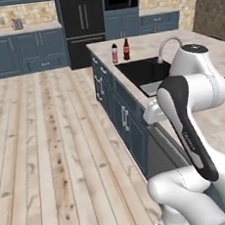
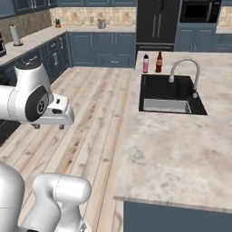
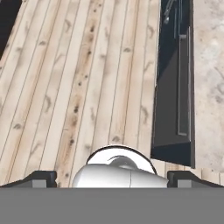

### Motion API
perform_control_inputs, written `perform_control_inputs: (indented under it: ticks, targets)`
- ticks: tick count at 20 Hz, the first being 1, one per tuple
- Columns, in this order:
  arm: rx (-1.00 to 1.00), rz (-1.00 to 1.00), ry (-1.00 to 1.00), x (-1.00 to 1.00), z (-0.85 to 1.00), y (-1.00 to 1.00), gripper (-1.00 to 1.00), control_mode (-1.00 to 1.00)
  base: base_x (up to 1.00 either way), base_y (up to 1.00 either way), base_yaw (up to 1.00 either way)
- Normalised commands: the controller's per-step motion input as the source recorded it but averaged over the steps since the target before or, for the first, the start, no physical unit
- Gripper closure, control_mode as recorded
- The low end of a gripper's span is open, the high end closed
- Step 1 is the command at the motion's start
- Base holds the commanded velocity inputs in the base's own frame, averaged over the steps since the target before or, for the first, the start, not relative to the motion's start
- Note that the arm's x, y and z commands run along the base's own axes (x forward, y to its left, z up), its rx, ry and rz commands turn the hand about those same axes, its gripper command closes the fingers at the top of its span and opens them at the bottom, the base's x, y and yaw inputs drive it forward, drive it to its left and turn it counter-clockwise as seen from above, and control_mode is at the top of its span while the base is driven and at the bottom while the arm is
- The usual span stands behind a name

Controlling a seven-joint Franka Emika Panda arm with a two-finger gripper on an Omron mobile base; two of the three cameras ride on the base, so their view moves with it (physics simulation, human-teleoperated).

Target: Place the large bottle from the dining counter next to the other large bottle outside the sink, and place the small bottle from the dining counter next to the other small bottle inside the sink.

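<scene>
Matt pale wood-plank floor (image 1: 50,155), speckled stone-look counter (image 2: 181,145), metal faucet (image 2: 183,68)

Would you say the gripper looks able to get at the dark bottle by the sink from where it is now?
Probably not yet: the open gripper hangs over the floor beside the counter, well short of the dark bottle past the sink.
</scene>
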Motion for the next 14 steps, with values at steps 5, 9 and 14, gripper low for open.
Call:
perform_control_inputs:
  ticks: [5,9,14]
  targets:
    - [0.00,0.00,0.00,0.00,0.00,0.00,-1.00,1.00,-0.99,0.00,0.00]
    - [0.00,0.00,0.00,0.00,0.00,0.00,-1.00,1.00,-0.60,0.02,0.00]
    - [0.00,0.00,0.00,0.00,0.00,0.00,-1.00,1.00,0.43,-0.85,0.00]
